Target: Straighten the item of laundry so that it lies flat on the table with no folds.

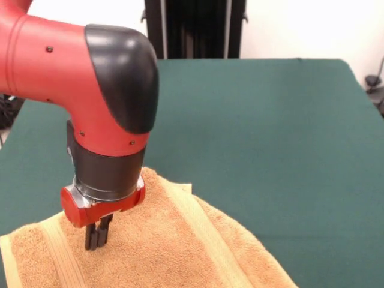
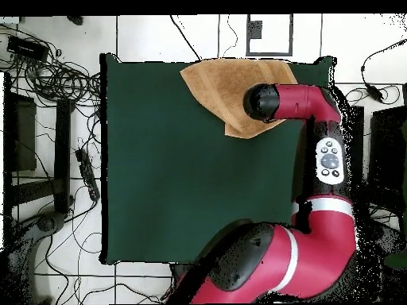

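The item of laundry [image 1: 174, 240], an orange-tan terry towel with paler bands, lies at the table's near left corner in the front view. It is doubled over, with one layer resting on another. In the overhead view the item of laundry [image 2: 216, 86] sits at the top edge of the table [image 2: 175, 175], partly under the arm. My gripper [image 1: 98, 237] points straight down with its tips on the towel's upper layer, the fingers [image 1: 92, 236] close together. Whether cloth is pinched between them does not show. The green table [image 1: 270, 120] spreads wide to the right.
The arm's red and black elbow [image 1: 114, 78] hangs over the towel's left part and hides the cloth behind it. Cables and black stands [image 2: 48, 119] lie on the floor beside the table. The towel's near end runs past the front view's bottom edge.
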